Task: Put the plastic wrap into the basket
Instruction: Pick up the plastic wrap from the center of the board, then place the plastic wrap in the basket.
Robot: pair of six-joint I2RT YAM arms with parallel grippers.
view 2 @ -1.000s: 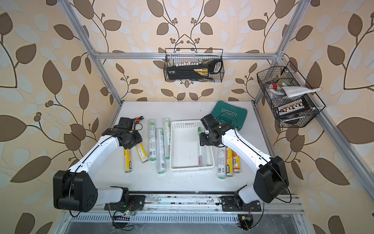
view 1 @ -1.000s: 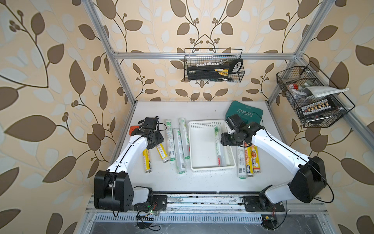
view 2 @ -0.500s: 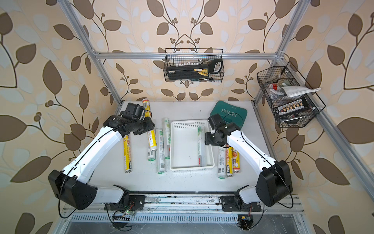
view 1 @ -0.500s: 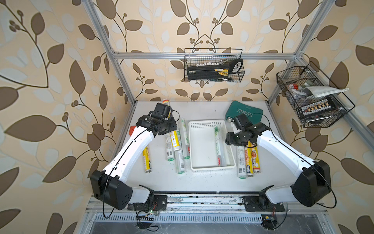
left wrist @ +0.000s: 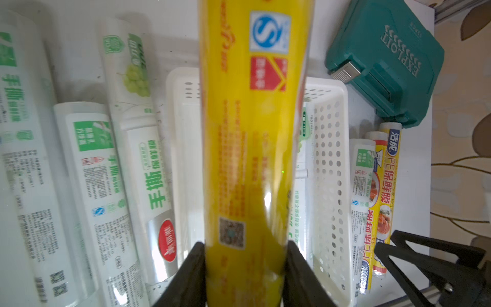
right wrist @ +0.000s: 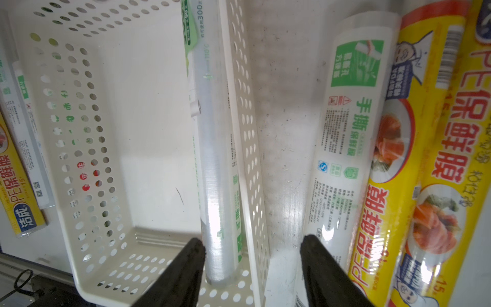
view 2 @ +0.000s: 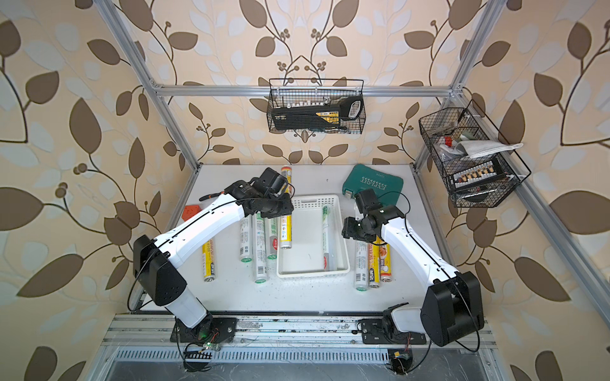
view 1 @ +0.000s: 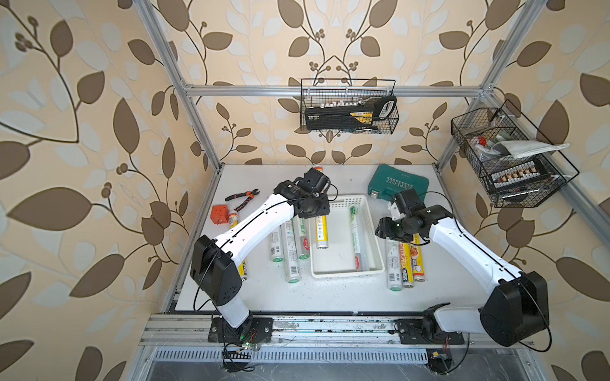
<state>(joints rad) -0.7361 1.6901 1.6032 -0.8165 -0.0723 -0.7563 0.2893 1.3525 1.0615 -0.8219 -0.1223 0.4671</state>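
Observation:
My left gripper (left wrist: 244, 255) is shut on a yellow roll of plastic wrap (left wrist: 247, 159), and in both top views it holds that roll (view 1: 321, 231) in the air, lengthwise over the left rim of the white basket (view 1: 346, 273). One white-silver roll (view 1: 356, 234) lies inside the basket along its right wall. My right gripper (right wrist: 252, 242) is open and empty, hovering over the basket's right wall (right wrist: 247, 133). Three white rolls (view 1: 290, 250) lie left of the basket. Another white roll (view 1: 392, 264) and two yellow rolls (view 1: 411, 262) lie to its right.
A green tool case (view 1: 399, 183) sits behind the right arm. Pliers (view 1: 242, 198) and an orange block (view 1: 219, 214) lie at the far left. Black wire baskets hang on the back wall (view 1: 348, 109) and right wall (view 1: 505, 158). A yellow roll (view 1: 243, 269) lies under the left arm.
My left arm has lifted a yellow roll from the left of the table and carried it right, over the basket's left rim. My right gripper has shifted right, off the roll inside the basket.

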